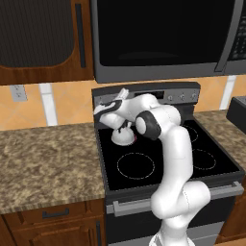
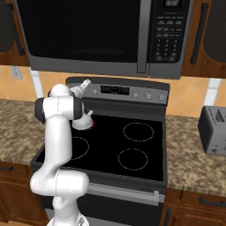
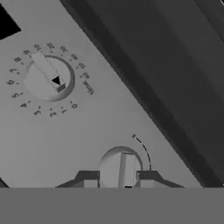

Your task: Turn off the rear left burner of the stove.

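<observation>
The pincer (image 3: 119, 180) is right up against the steel back panel (image 3: 87, 127) of the stove (image 1: 168, 163), its two dark fingertips (image 3: 87, 179) set narrowly on either side of a small round knob (image 3: 120, 168), touching or all but touching the knob's raised bar, so it looks clamped on that knob. Up and to the left on the hand view sits a second knob (image 3: 47, 78), ringed with numbers and carrying its own bar with a little dark arrow. From the left base view the hand (image 1: 111, 106) reaches to the left end of the back panel, well above the glass. Just below it lies the rear left burner (image 1: 126, 137), at the back left corner of the black cooktop, mostly hidden under a white kettle, with a small red glow (image 2: 92, 125) showing at its rim. The front left zone (image 1: 136, 166) is a plain pale ring, and so are the two on the right side (image 2: 138, 131). Further along the panel come the dark display (image 2: 114, 90) and more small knobs (image 2: 148, 96). A black microwave (image 2: 88, 35) hangs above, a speckled granite tabletop (image 1: 48, 158) flanks the stove, and a toaster (image 2: 214, 130) stands on the tabletop at the right.
</observation>
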